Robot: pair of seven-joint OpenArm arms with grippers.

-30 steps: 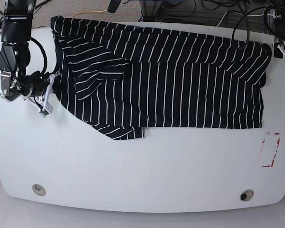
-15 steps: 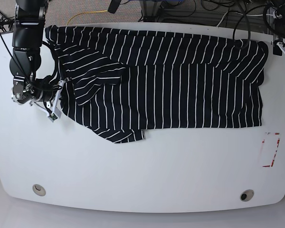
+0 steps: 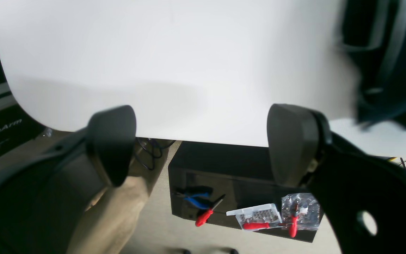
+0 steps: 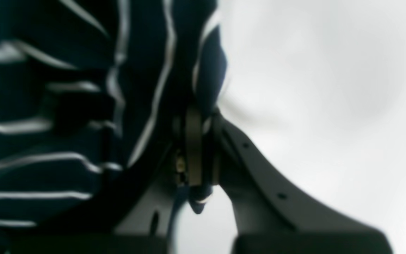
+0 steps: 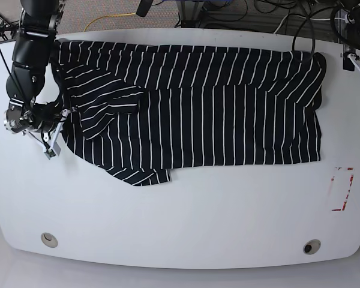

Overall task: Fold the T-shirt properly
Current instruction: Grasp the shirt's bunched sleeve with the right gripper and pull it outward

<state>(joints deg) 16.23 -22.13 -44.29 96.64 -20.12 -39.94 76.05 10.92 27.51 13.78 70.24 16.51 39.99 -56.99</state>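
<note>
The T-shirt, black with thin white stripes, lies spread across the far half of the white table, one sleeve folded over its left part. At the shirt's left edge my right gripper is shut on the fabric. The right wrist view shows the same pinch, the right gripper clamped on a bunched fold of the T-shirt. My left gripper hangs open past the table's far right corner with nothing between its fingers. A blurred part of the T-shirt lies to its right.
A red-marked label lies near the right edge. Two round holes sit near the front edge. Cables run behind the far edge. Below the table, a black box holds red-handled tools.
The whole T-shirt has slid leftward across the table, pulled by my right gripper, and its right side now lies farther from the right edge. The left arm has stayed put.
</note>
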